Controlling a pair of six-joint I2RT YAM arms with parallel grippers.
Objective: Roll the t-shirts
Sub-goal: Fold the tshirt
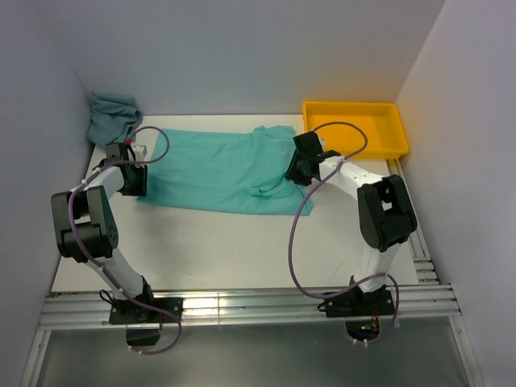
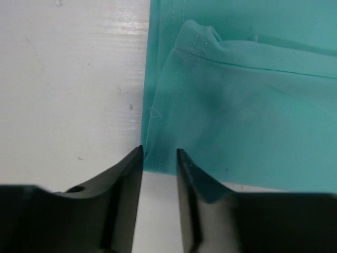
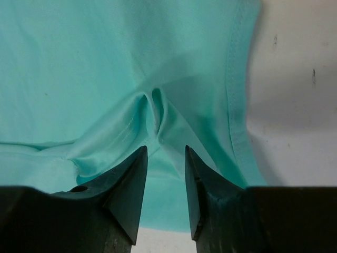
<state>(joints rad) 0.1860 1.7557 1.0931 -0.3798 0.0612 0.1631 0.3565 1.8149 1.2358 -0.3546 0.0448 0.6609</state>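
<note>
A mint-turquoise t-shirt [image 1: 218, 165] lies flat across the back half of the table, folded into a long band. My left gripper [image 1: 133, 179] stands at its left end. In the left wrist view the left gripper [image 2: 159, 153] is narrowly open, its tips astride the near-left corner of the t-shirt [image 2: 247, 105], with white table showing in the gap. My right gripper [image 1: 300, 168] is over the right end. Seen from the right wrist, that gripper [image 3: 166, 150] is open, and a small pinched ridge of the fabric [image 3: 79, 68] rises just beyond its tips. A grey-teal t-shirt [image 1: 113, 115] lies crumpled in the back left corner.
A yellow tray [image 1: 359, 129] sits at the back right, close behind the right arm. Walls close in the white table [image 1: 226, 250] at the back and on both sides. Metal rails [image 1: 242, 306] run along the near edge by the arm bases.
</note>
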